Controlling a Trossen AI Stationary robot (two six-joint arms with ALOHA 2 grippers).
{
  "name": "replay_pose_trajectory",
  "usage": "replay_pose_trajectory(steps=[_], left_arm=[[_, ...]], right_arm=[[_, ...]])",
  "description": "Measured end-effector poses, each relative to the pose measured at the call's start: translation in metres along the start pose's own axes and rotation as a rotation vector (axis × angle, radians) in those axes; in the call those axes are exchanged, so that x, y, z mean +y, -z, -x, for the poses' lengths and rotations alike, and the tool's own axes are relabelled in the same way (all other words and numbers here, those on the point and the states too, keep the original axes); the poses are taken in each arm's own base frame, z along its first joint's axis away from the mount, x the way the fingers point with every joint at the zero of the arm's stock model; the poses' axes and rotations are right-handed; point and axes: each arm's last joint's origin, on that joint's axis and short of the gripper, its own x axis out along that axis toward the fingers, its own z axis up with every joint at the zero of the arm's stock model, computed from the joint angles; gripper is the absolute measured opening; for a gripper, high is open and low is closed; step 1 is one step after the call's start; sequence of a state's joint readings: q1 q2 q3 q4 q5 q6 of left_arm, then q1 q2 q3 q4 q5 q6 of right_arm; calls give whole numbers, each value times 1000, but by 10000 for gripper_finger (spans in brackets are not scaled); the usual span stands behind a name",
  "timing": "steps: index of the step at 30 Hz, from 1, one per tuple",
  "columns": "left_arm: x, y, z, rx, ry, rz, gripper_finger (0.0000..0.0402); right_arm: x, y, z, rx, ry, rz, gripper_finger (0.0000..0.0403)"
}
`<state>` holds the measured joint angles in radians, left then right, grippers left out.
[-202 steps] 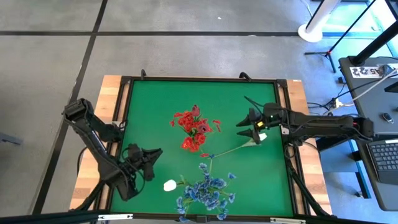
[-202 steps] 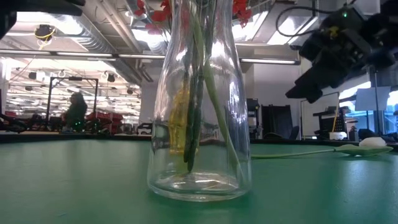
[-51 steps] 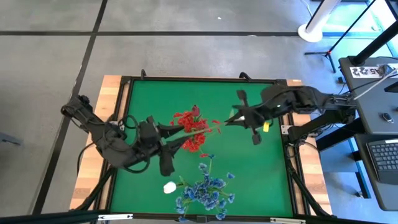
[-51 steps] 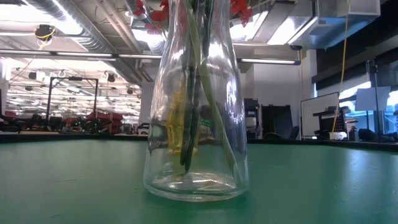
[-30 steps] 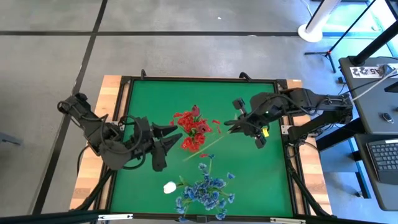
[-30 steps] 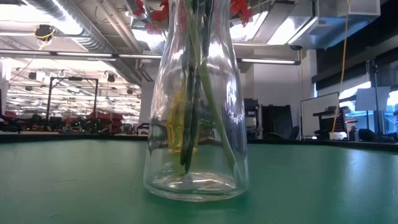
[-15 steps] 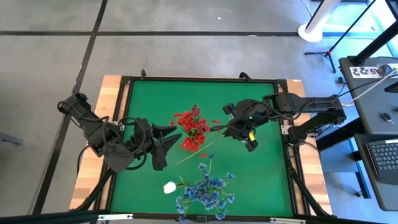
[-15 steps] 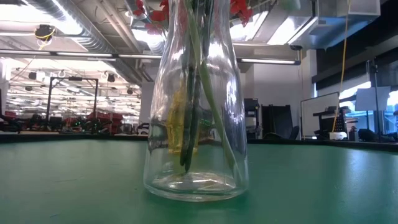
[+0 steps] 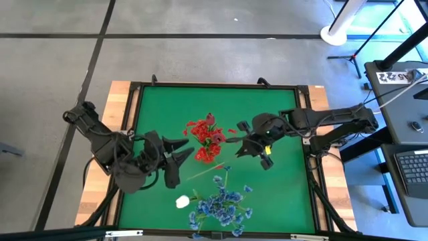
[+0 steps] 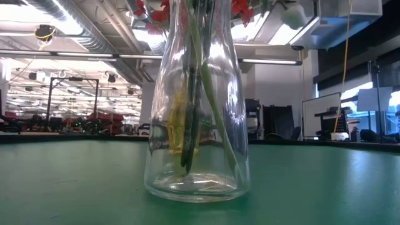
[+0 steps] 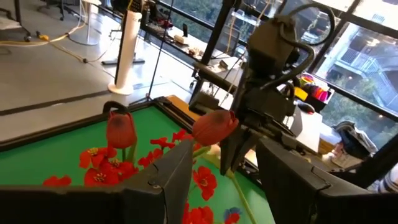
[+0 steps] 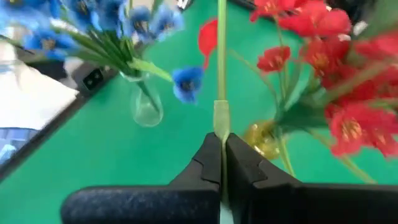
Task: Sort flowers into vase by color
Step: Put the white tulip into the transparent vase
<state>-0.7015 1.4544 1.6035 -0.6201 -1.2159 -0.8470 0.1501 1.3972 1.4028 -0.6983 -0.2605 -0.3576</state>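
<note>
A clear glass vase at mid-table holds red flowers on green stems. A second small vase near the front edge holds blue flowers, and a white bud leans out of it to the left. My right gripper hovers just right of the red flowers, shut on a flower with a white bud and a long stem. My left gripper stands open just left of the red flowers, nothing between its fingers. My right gripper pinches the flower's thin green stem between its two fingertips, close to the bud. The stem runs on along the line of the fingers and slants down toward the table's near left. The flower is lifted clear of the mat.
A black frame borders the green mat, with wooden table edges outside it. Bare mat lies at the far side and at the right. A desk with a keyboard stands beyond the table's right edge.
My right gripper has carried the flower toward the table's left, up to the red flowers. The stem's free end has swung toward the near left with it.
</note>
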Motion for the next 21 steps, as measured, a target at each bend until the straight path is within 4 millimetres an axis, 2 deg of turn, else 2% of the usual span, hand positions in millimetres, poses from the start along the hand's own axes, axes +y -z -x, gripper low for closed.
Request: replay_pose_trajectory(steps=[4,8,12,16,21], left_arm=[[2,-2,-8,10,-4,14,173],[4,-4,-18,63,23,30,173],[4,-7,-27,110,70,34,173],[2,-15,-40,153,172,51,173],[1,-15,-60,191,241,30,173]], right_arm=[[3,5,4,51,116,70,2],[7,9,3,190,274,159,1],[12,13,3,286,354,192,1],[17,10,4,304,384,214,1],[28,-4,10,252,389,243,1]])
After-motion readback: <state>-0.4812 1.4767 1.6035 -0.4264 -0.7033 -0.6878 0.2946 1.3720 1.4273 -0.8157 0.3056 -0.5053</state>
